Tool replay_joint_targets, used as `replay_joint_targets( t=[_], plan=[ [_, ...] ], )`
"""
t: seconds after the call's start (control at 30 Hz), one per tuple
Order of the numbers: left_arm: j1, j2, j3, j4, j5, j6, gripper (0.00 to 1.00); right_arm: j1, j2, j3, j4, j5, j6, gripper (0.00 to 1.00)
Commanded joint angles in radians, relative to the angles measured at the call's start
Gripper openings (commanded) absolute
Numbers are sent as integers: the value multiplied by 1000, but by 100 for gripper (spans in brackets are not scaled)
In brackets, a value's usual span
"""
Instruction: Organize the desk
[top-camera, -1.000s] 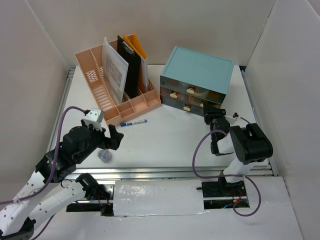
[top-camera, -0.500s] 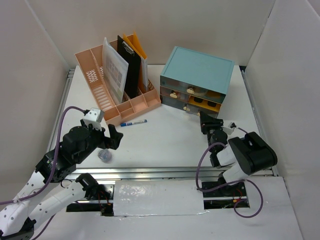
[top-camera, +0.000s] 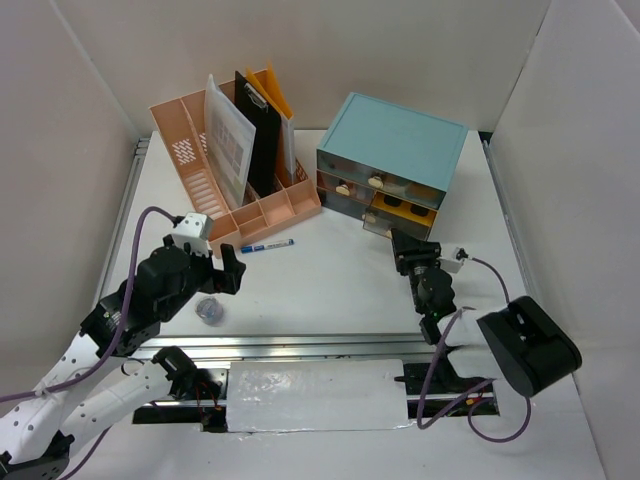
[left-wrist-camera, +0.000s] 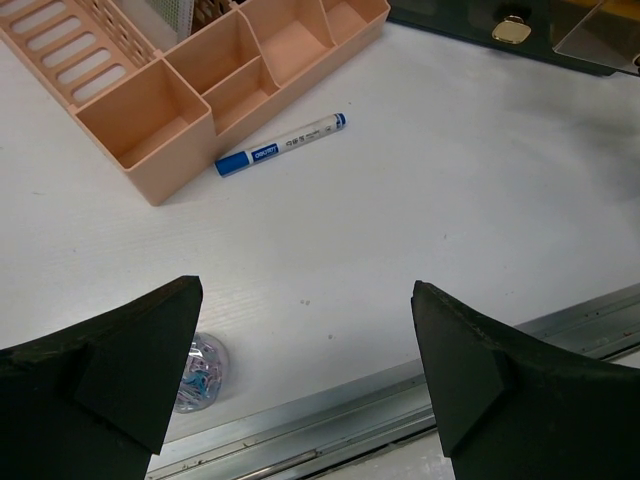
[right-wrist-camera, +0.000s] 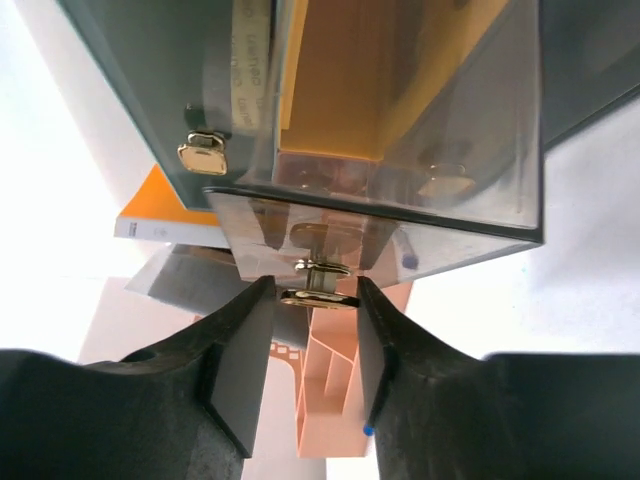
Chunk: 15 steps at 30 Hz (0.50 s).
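On the white desk (top-camera: 340, 285), a teal drawer cabinet (top-camera: 395, 130) stands at the back right. Its middle right clear drawer (top-camera: 398, 214) is pulled out, with orange contents (right-wrist-camera: 340, 80) inside. My right gripper (top-camera: 405, 245) is opening around that drawer's brass knob (right-wrist-camera: 322, 298), one finger on each side of it. My left gripper (left-wrist-camera: 305, 370) hangs open over the near left of the desk with nothing between its fingers. A blue-capped white pen (left-wrist-camera: 282, 145) lies ahead of it. A small clear tub of paper clips (left-wrist-camera: 200, 372) sits by its left finger.
A pink slotted organizer (top-camera: 240, 200) with a black clipboard and papers stands at the back left, and the pen (top-camera: 266, 245) lies just in front of it. An aluminium rail (left-wrist-camera: 400, 395) runs along the near edge. White panel walls enclose the desk.
My right arm has drawn back toward the near edge with the knob between its fingers, and the middle right drawer has slid out. The left arm has barely shifted.
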<state>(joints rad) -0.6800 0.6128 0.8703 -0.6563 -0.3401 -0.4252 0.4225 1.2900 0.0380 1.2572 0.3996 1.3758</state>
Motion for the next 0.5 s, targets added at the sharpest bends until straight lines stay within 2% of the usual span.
replay_joint_targets(
  t=[0.0,0.03,0.1,0.2,0.3,0.33,0.37,0.47],
  plan=[
    [7,4,18,11,-23,-17,99,18,-119,-132,182,10,-9,48],
    [8,5,19,11,-25,-17,100,19,-142,-132,156,11,-11,53],
    [10,11,21,9,-30,-20,99,19,-214,-136,113,10,-17,53],
    [13,25,25,3,-46,-30,99,19,-317,-139,-26,10,-20,65],
    [17,42,32,-6,-65,-46,100,24,-429,-150,-147,13,-8,83],
    [20,47,35,-12,-69,-55,100,27,-458,-153,-175,15,-9,93],
    [25,57,39,-14,-69,-70,99,35,-519,-156,-241,13,-9,97],
    [42,90,56,-9,-37,-107,100,42,-636,-148,-349,15,-6,100]
  ],
)
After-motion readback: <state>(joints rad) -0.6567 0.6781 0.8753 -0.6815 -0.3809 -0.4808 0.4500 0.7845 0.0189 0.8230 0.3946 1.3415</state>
